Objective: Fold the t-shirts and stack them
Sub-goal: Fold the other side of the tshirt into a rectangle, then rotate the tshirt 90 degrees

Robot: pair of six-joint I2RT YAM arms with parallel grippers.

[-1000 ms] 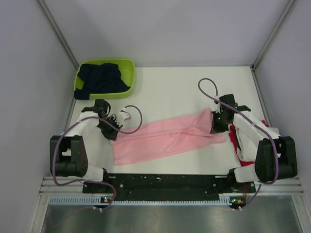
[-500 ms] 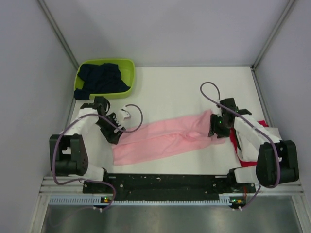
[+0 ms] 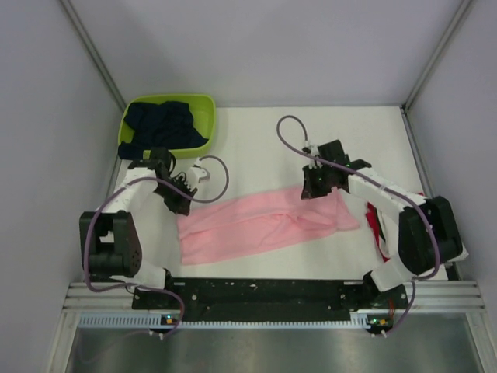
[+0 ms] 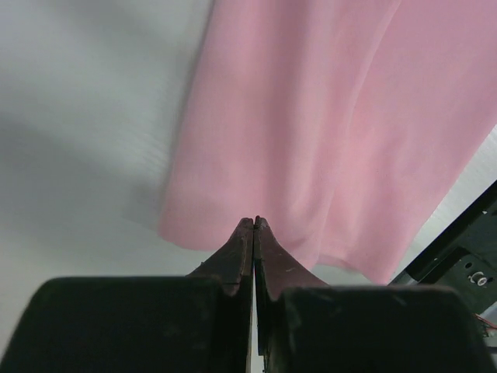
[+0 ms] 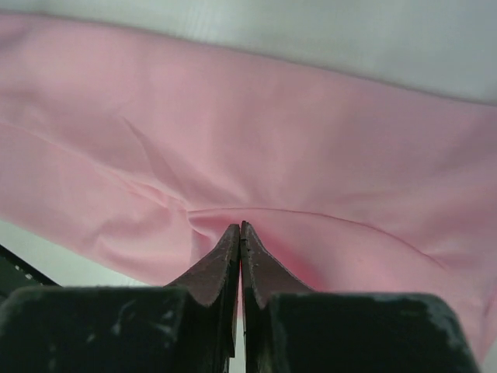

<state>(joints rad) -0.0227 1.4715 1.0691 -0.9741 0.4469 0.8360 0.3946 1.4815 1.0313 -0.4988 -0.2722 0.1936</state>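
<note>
From above, the pink t-shirt point(image 3: 264, 221) is seen laid out as a long folded band across the middle of the table point(image 3: 264, 140). It is flanked by both arms. The left arm is bent at the elbow and reaches inward, with the left gripper point(image 3: 183, 203) set at the band's far left corner. The right arm is stretched well across to the left, and the right gripper point(image 3: 311, 189) is placed over the band's far edge. A navy t-shirt point(image 3: 159, 128) is heaped in the green basket point(image 3: 211, 116), and a red t-shirt point(image 3: 375, 221) is partly hidden under the right arm.

In the left wrist view, the jaws are pressed together at the pink hem, above bare table.

In the right wrist view, the jaws are likewise closed, over a crease in the pink cloth. Whether cloth is pinched cannot be told.
</note>
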